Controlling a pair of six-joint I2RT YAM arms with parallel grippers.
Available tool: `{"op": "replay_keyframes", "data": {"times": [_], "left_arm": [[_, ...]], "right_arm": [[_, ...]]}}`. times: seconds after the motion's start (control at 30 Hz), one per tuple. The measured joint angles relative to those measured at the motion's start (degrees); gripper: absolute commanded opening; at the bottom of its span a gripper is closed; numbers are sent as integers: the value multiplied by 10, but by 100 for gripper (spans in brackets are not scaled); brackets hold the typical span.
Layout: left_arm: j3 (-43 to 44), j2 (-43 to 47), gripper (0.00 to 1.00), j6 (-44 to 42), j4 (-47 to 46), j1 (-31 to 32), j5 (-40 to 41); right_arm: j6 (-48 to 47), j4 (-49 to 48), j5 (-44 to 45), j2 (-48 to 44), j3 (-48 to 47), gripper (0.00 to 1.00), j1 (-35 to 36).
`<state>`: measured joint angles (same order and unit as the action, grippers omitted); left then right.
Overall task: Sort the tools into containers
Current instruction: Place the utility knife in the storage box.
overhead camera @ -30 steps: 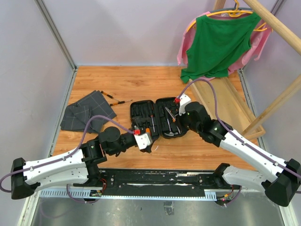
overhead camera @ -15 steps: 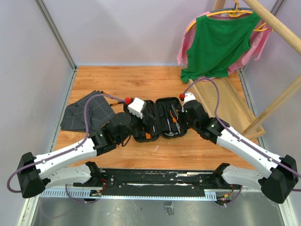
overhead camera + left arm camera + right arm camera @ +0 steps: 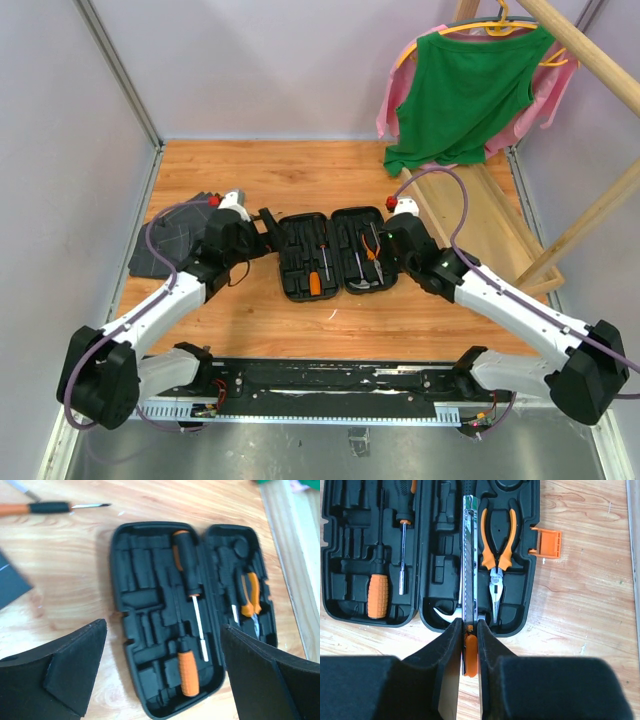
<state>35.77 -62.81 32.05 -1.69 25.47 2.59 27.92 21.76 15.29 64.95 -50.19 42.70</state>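
Observation:
The black tool case [image 3: 290,262] lies open on the wooden table. Its left half holds a black-handled screwdriver [image 3: 187,570] and an orange-handled driver [image 3: 188,672]. In its right half lie orange-handled pliers [image 3: 497,540] and a hammer, its claw [image 3: 439,614] and part of its handle and shaft showing. My right gripper [image 3: 468,623] is shut on a long steel utility knife [image 3: 469,555] with an orange end, held lengthwise over the right half beside the pliers. My left gripper [image 3: 163,626] hangs open left of the case [image 3: 116,580], holding nothing. A loose orange-black screwdriver [image 3: 45,507] lies on the table.
A dark grey folded cloth [image 3: 165,245] lies left of the case, partly under my left arm. A long wooden tray [image 3: 490,210] runs along the right side. Green and pink garments [image 3: 460,90] hang at the back right. The case's orange latch [image 3: 547,543] sticks out to the right.
My left arm has swung from the case's near left corner, up across its left half, to the table left of it, still open. The right gripper shifted slightly with the knife.

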Motion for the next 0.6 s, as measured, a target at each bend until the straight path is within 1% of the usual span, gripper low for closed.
{"op": "replay_keyframes", "data": {"times": [0.07, 0.13, 0.23, 0.37, 0.47, 0.6], "left_arm": [[-8, -12, 99, 23, 9, -36, -24], [-9, -19, 99, 34, 20, -54, -28], [-5, -19, 99, 47, 43, -55, -24], [27, -26, 99, 66, 101, -55, 2], [63, -38, 99, 66, 146, -55, 18], [81, -42, 99, 58, 182, -55, 35]], "right_arm": [[6, 1, 2, 9, -1, 1, 0], [10, 3, 3, 23, -9, 1, 0], [19, 5, 2, 42, -21, 1, 0], [40, 9, -3, 61, -35, 1, 0], [58, 11, -9, 76, -45, 1, 0], [82, 19, -24, 106, -76, 1, 0]]}}
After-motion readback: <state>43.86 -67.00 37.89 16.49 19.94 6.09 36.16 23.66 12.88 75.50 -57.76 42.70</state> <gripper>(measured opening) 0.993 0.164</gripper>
